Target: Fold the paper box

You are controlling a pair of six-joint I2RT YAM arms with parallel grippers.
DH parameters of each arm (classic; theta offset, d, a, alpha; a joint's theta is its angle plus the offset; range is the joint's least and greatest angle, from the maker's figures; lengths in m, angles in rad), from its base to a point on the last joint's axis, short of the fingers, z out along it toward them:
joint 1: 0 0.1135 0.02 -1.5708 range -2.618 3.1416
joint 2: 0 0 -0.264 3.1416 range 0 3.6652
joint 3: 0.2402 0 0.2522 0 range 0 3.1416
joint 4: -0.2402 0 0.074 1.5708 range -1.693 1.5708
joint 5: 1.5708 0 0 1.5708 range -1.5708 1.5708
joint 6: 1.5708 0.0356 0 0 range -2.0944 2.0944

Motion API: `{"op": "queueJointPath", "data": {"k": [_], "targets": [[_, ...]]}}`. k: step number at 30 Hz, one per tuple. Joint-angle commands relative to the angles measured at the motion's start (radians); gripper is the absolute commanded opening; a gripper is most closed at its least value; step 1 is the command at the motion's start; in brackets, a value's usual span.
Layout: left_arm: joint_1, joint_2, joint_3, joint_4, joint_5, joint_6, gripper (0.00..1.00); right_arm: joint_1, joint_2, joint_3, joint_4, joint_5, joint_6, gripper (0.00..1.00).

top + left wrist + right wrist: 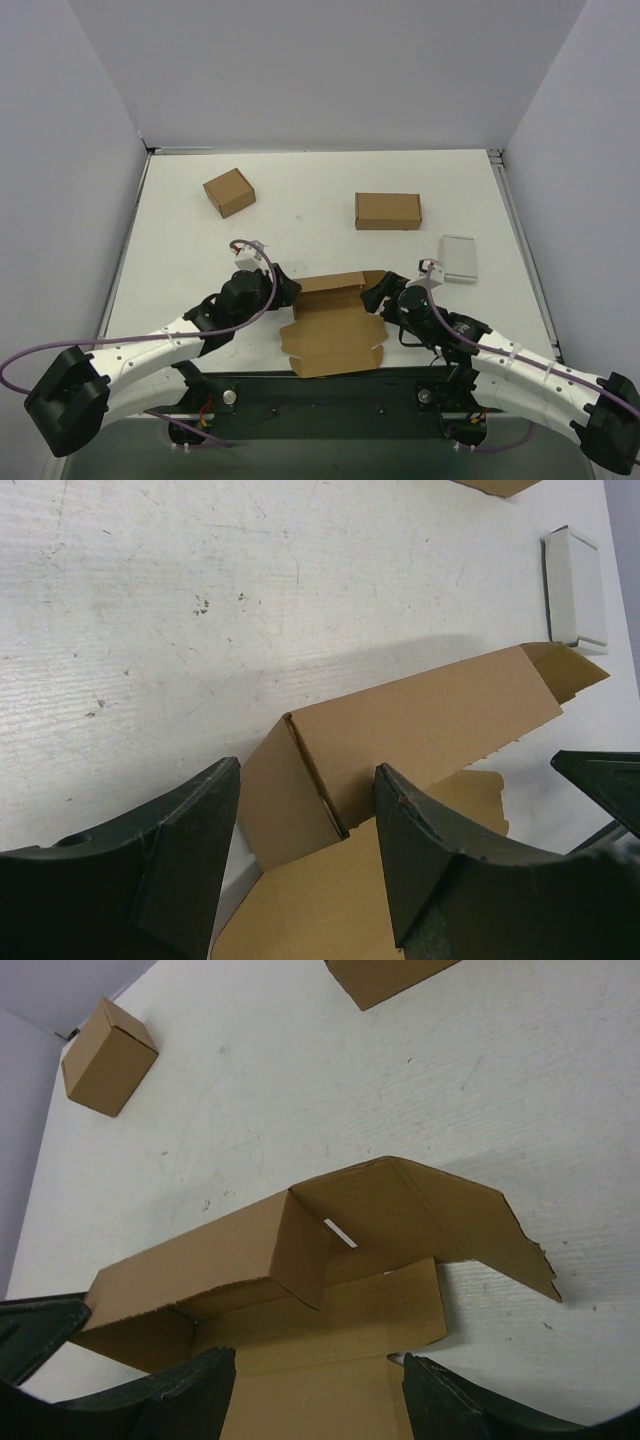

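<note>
On scuffed white bench (300, 200) ringed by pale grey walls (330, 70), half-folded box (335, 335) sits near-centre between left tool (289, 291) and right tool (379, 295), both spread apart.

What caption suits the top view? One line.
Left gripper and right gripper flank the partly folded paper box.

White-shelled arms (150, 355) with black joints and lilac cables (241, 242) end in a matte-black left gripper (308, 772) and right gripper (320, 1358).
</note>
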Motion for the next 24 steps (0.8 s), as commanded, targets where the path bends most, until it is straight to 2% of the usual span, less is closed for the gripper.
{"op": "queueJointPath", "data": {"k": [1,7,16,24], "targets": [[0.006,0.002,-0.028,0.067,0.022,-0.008,0.63,0.008,0.02,0.033,-0.041,0.008,-0.101,0.69],[0.007,0.001,-0.068,0.09,0.036,-0.01,0.52,-0.053,0.1,0.033,0.02,-0.105,-0.153,0.71],[0.007,-0.039,-0.109,0.125,0.041,-0.011,0.45,-0.119,0.238,0.071,0.057,-0.149,-0.257,0.71],[0.006,-0.039,-0.126,0.14,0.053,-0.002,0.41,-0.147,0.362,0.048,0.165,-0.219,-0.259,0.64]]}}
